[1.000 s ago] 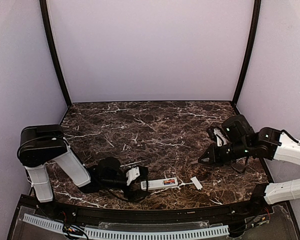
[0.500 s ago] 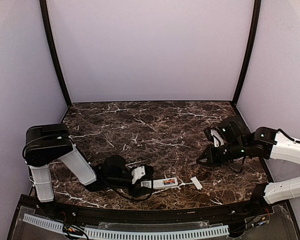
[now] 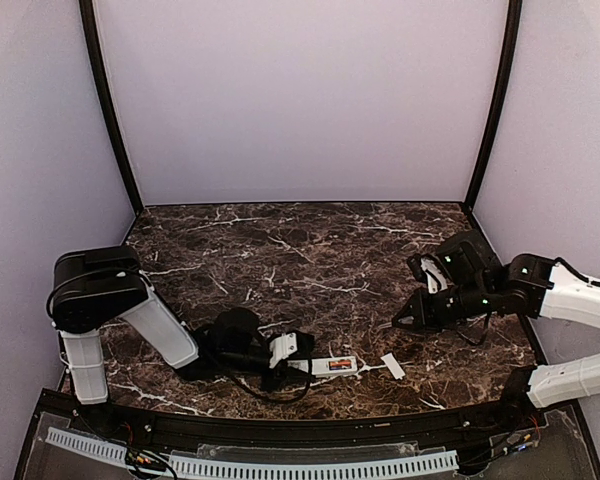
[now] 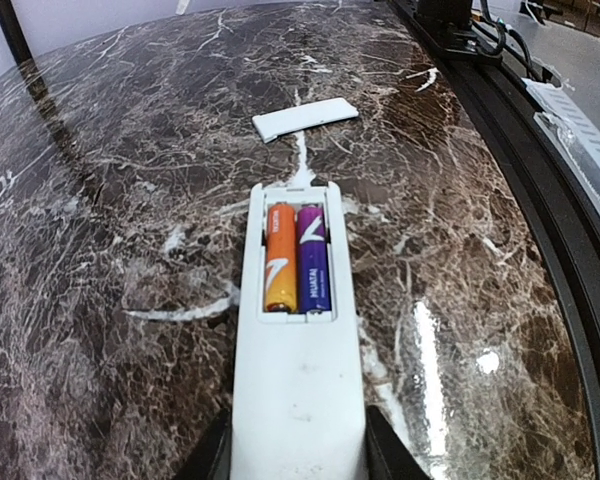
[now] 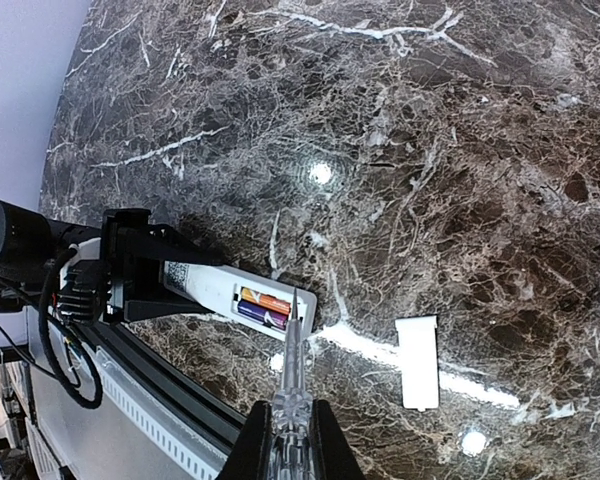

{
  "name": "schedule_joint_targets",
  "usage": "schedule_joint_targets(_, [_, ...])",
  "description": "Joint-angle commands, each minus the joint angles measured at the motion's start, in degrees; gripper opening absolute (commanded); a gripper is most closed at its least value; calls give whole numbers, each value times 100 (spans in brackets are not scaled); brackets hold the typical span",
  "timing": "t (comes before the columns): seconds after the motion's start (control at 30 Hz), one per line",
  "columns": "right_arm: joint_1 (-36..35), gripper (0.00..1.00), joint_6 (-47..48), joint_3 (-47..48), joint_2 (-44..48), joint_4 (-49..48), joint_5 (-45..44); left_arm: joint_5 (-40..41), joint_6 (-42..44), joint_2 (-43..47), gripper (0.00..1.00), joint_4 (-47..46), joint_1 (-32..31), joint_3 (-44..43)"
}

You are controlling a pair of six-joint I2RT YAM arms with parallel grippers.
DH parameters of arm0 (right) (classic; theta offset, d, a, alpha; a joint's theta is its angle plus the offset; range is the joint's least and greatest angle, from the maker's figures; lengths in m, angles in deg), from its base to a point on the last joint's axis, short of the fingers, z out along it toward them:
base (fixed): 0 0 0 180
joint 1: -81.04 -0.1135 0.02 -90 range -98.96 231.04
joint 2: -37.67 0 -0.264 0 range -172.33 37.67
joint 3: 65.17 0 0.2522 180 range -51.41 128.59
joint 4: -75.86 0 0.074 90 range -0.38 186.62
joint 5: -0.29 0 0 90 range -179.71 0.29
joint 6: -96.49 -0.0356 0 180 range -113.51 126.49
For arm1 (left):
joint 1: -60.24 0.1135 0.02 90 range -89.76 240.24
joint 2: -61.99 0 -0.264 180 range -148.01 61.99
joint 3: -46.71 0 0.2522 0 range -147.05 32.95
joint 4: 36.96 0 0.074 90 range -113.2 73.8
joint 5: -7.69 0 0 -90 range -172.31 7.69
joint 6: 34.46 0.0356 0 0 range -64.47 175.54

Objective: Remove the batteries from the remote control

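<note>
The white remote control (image 4: 298,380) lies back side up near the table's front edge, its battery recess open. Two batteries sit side by side in the recess, one orange (image 4: 279,257) and one purple (image 4: 314,257). My left gripper (image 3: 290,352) is shut on the remote's near end, with its dark fingers (image 4: 215,455) on both sides. My right gripper (image 3: 410,318) is shut on a clear pointed pick (image 5: 292,370) and hovers to the right of the remote (image 3: 325,366). In the right wrist view the pick's tip lines up with the end of the recess (image 5: 270,308).
The small flat white cover piece (image 3: 392,366) lies on the marble table just right of the remote; it also shows in the left wrist view (image 4: 305,118) and the right wrist view (image 5: 417,362). The black front rail (image 4: 540,180) runs close beside the remote.
My left gripper has slid right and closed over the remote's left end. My right gripper shifted slightly left early on, then held still.
</note>
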Motion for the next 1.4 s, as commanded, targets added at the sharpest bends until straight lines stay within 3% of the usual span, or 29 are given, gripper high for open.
schedule_joint_targets(0.0, [66,0,24,50,84,-168,75,-42,82,120,19,640,0,-140])
schedule_joint_targets(0.13, [66,0,1,42,206,-169,85,43,86,517,3,811,-8,-106])
schedule_joint_targets(0.2, [66,0,19,79,244,-166,85,143,95,777,1,1019,-9,-114])
schedule_joint_targets(0.67, [72,0,474,782,81,-105,89,1182,462,3141,0,3008,-205,-172])
schedule_joint_targets(0.83, [79,0,658,956,-28,-158,54,2379,238,3744,0,3616,-408,-438])
schedule_joint_targets(1.0, [100,0,828,1011,-144,-332,105,2976,185,4195,0,4849,-423,-1011])
schedule_joint_targets(1.2, [142,0,1023,1140,-245,-421,175,4006,942,4343,0,5650,-424,-1452])
schedule_joint_targets(1.37, [187,0,1118,1286,-348,-420,292,3864,2010,4332,0,5421,-406,-1282])
